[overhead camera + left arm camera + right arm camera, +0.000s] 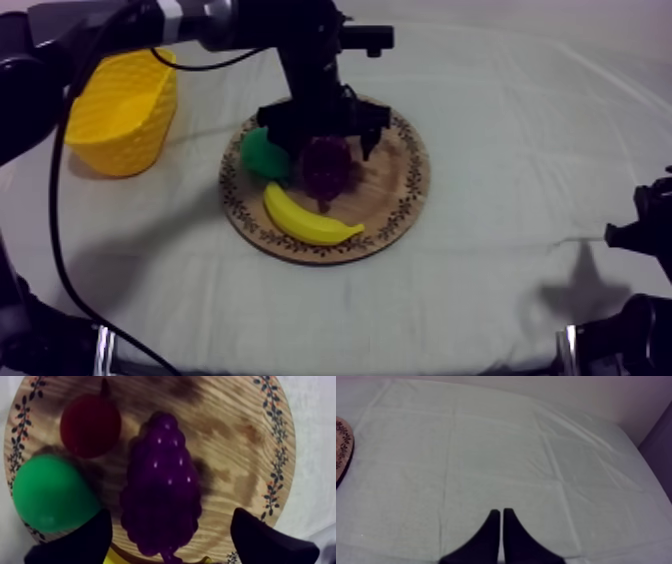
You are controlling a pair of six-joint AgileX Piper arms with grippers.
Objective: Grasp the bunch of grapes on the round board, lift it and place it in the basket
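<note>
Left gripper [170, 523] is over the wooden board [240, 436], fingers spread. The bunch of grapes [160, 486] lies between them, ungripped, which suits a straddling grasp. The pear [50, 493] crowds one finger. Yellow basket [125, 110] stands well apart. Right gripper [501, 516] has its fingers pressed together, holding nothing.

The right gripper [502, 512] is seen with its two black fingers [486, 543] laid together as a narrow wedge — nothing is held between them. Below and beyond it the grey-white cloth [501, 451] is spread over the table, crossed by faint fold lines that run both along and across it. A small part of the wooden board [342, 443] is seen lying on the cloth, well apart from the gripper — dark sprigs can be made out on its patterned rim. Past the far edge of the cloth a pale wall [561, 391] is seen.
</note>
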